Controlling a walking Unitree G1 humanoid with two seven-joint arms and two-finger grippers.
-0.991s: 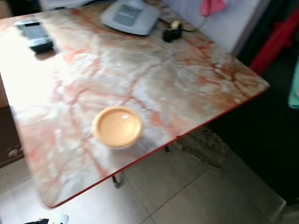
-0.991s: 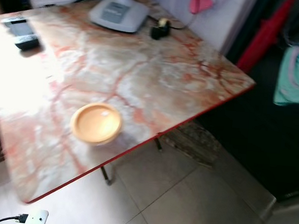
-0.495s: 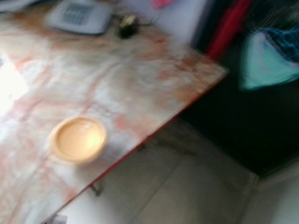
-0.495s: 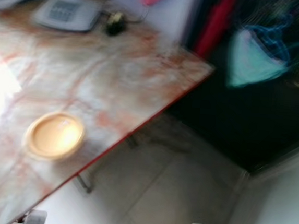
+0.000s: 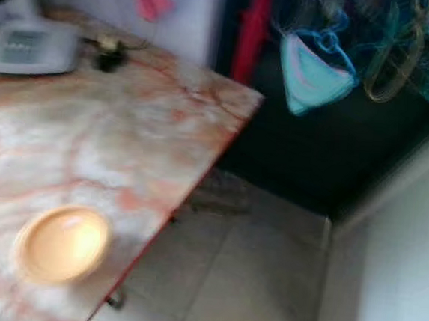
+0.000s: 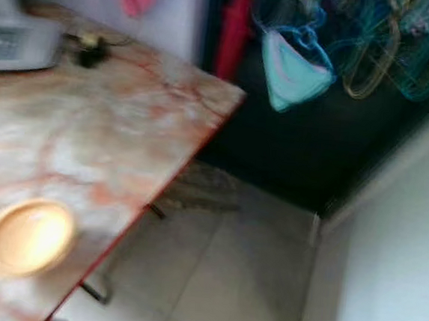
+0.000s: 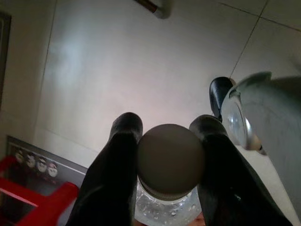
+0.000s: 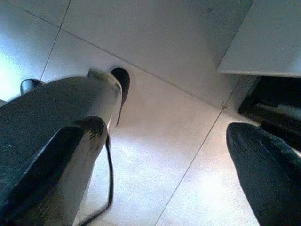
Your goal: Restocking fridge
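In the left wrist view my left gripper (image 7: 167,129) is shut on a clear bottle (image 7: 162,207) with a round grey cap (image 7: 170,160), held low over the pale tiled floor. Both black fingers (image 7: 117,160) press against the bottle's neck. My right gripper (image 8: 169,113) hangs open above the floor tiles with nothing between its fingers. A round orange dish (image 5: 62,242) lies on the marble-patterned table (image 5: 135,123) near its red front edge.
A white flat device (image 5: 29,47) and a small black object (image 5: 109,60) sit at the table's far side. Teal cloth (image 5: 312,71) and cords hang over a dark recess. A white wall (image 5: 402,252) stands at the right, with tiled floor (image 5: 242,275) between it and the table.
The whole picture has slid left and blurred, so the camera has turned right. The table now lies at the left, and more of the dark recess and white wall has come into view.
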